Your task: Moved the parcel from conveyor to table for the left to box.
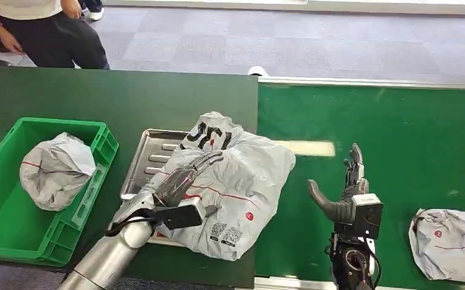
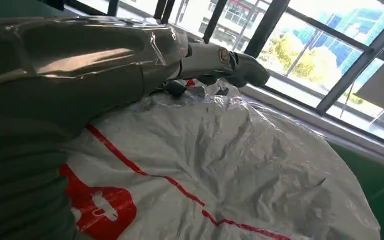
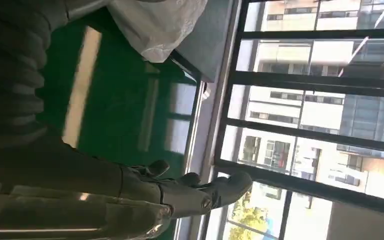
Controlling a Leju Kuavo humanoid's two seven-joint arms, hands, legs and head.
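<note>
On the parcel (image 1: 230,187), left hand (image 1: 181,181) resting flat, right hand (image 1: 347,193) spread above conveyor (image 1: 399,133)

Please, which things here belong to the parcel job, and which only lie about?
Belonging:
grey plastic parcel on metal tray, under left hand
open right hand
green conveyor belt
green plastic crate

Lying about:
grey bag in crate
second grey parcel

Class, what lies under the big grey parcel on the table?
A metal tray lies under the grey parcel; its ribbed left part shows, the rest is covered. The left hand rests on top.
</note>
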